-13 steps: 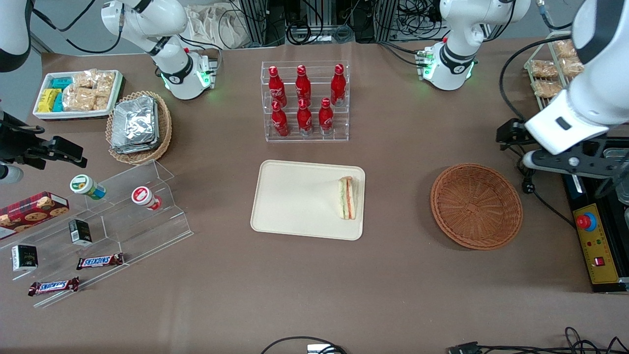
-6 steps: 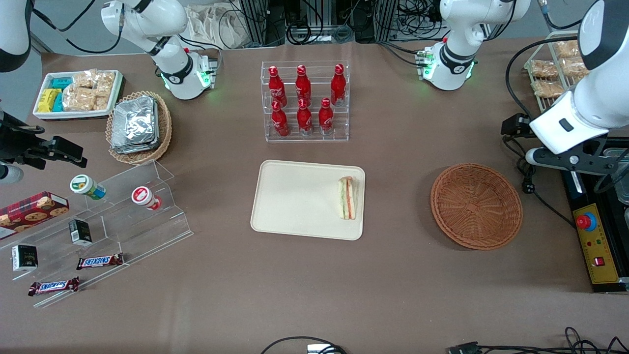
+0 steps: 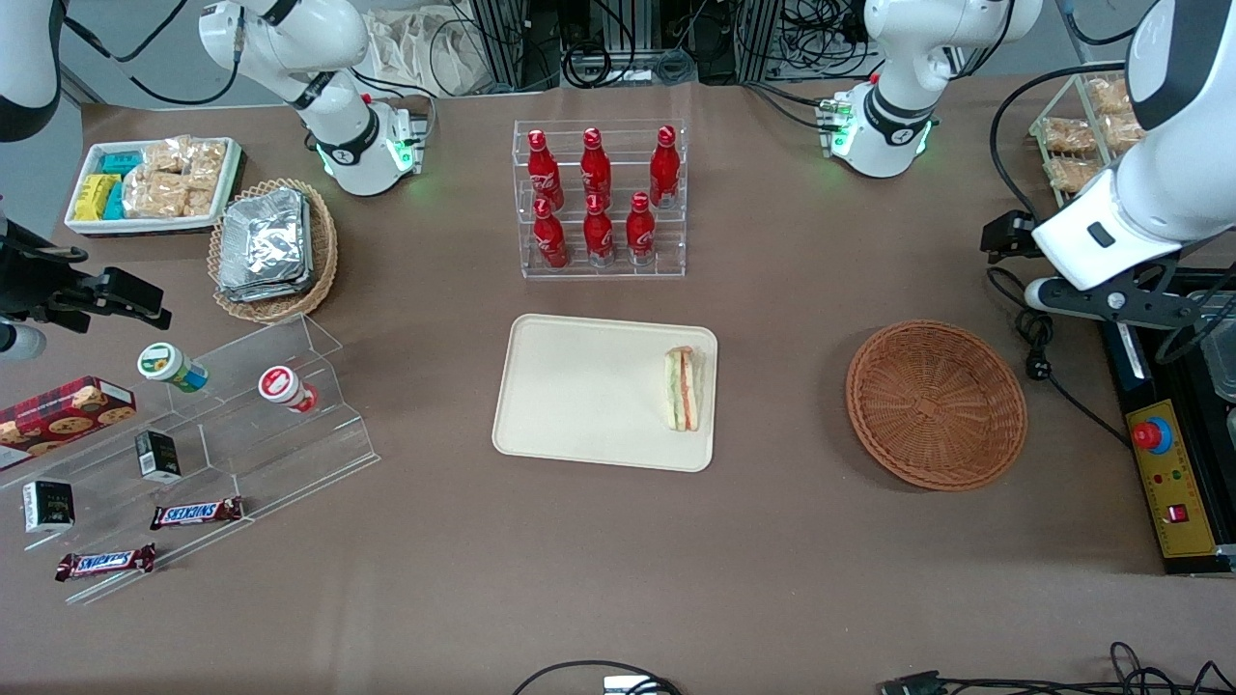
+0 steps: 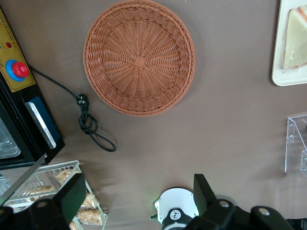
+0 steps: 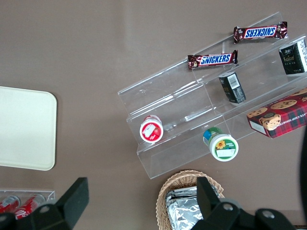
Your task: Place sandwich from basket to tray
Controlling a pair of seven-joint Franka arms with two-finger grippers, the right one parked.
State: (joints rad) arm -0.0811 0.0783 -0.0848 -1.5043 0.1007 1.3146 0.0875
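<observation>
Basket (image 3: 936, 404): one, nothing in it; nearest the gripper (image 4: 136, 203), which hangs high toward the working arm's end, fingers (image 4: 72, 199) spread wide, holding nothing. Sandwich (image 3: 682, 388): one, lying on the tray (image 3: 579, 386) against the rim nearest the basket, long axis running toward and away from your front camera. Tray: one. You will read the placement as done; judged, only parking the arm remains. Farthest: six red bottles (image 3: 597, 193) in their rack.
</observation>
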